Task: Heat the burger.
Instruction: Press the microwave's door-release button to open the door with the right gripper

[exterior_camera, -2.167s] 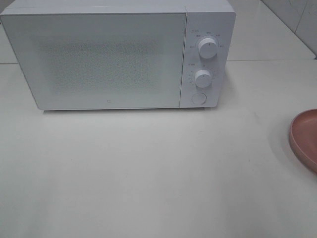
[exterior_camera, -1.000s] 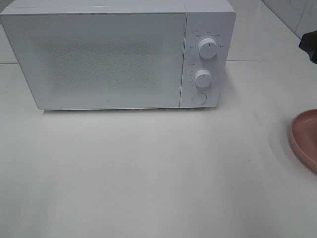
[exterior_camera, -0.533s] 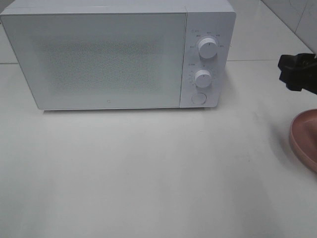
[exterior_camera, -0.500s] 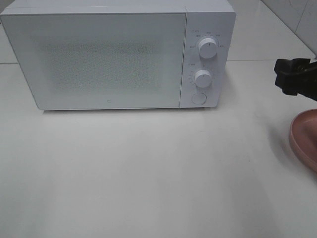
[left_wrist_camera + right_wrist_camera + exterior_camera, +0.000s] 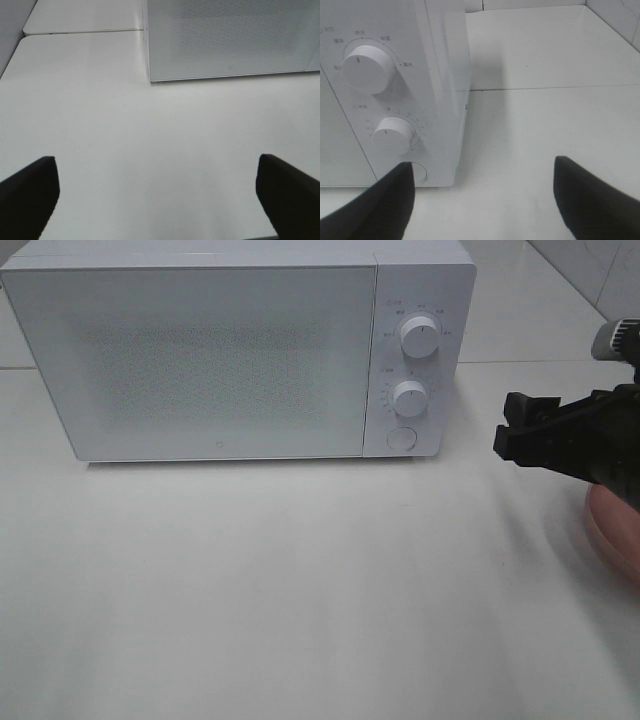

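Note:
The burger is out of view in every frame. A white microwave point(image 5: 220, 360) stands at the back of the table with its door shut; two dials point(image 5: 419, 337) and a round button point(image 5: 401, 438) sit on its right panel. My right gripper point(image 5: 512, 430) reaches in from the right, open and empty, to the right of the button. In the right wrist view its dark fingers point(image 5: 370, 202) frame the lower dial point(image 5: 392, 135) and the microwave's front corner. My left gripper point(image 5: 160, 200) is open, empty, high over the table in front of the microwave point(image 5: 225, 40).
A pink plate point(image 5: 615, 530) lies at the right edge of the table, partly covered by my right arm. The white tabletop point(image 5: 280, 580) stretches in front of the microwave. A tiled wall rises at the back right.
My right arm has come in from the right edge and moved left toward the microwave's control panel, now covering part of the pink plate. The microwave stays shut.

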Robot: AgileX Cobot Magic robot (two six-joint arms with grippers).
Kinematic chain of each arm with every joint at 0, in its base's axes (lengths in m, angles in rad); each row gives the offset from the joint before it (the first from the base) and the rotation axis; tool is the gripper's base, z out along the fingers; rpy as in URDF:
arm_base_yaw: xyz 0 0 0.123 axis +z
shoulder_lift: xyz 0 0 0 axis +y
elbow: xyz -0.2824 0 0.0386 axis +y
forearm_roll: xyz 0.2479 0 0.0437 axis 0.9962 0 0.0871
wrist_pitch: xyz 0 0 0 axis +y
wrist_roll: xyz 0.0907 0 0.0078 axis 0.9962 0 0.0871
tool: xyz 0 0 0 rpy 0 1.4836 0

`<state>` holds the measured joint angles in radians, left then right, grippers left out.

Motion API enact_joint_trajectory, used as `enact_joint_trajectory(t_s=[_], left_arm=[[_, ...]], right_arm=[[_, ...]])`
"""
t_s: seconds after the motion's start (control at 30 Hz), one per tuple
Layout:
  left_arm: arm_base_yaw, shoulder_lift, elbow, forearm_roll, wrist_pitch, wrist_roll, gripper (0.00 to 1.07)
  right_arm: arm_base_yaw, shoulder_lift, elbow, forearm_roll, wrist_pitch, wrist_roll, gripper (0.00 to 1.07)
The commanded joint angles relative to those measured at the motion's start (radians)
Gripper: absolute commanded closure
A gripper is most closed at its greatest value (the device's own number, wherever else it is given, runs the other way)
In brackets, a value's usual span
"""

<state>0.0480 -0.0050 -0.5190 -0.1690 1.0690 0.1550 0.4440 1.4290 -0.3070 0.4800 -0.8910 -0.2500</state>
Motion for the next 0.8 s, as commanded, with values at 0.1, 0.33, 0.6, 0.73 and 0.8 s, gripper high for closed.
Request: enact_joint_trajectory(t_s=[0.1,0.33,0.6,0.73,0.8], left_arm=[[0.002,-0.023,0.002,-0.009,0.004,-0.005,0.07],[0.002,-0.023,0.002,-0.009,0.004,-0.005,0.07],[0.002,-0.023,0.002,-0.009,0.004,-0.005,0.07],[0.002,-0.023,0.002,-0.008,0.004,-0.005,0.07],[0.002,-0.023,0.002,-0.008,0.004,-0.005,0.07]], right_arm=[[0.134,0.074,-0.002,0.133,-0.144,-0.046,0.33],[0.273,0.168,-0.003,0.274,-0.278,-0.046,0.33],[0.416,0.236,-0.010,0.407,-0.383,-0.045,0.33],[0.426,0.239,-0.026,0.416,-0.355,-0.042,0.33],[0.426,0.239,-0.030,0.417,-0.346,-0.020,0.33]])
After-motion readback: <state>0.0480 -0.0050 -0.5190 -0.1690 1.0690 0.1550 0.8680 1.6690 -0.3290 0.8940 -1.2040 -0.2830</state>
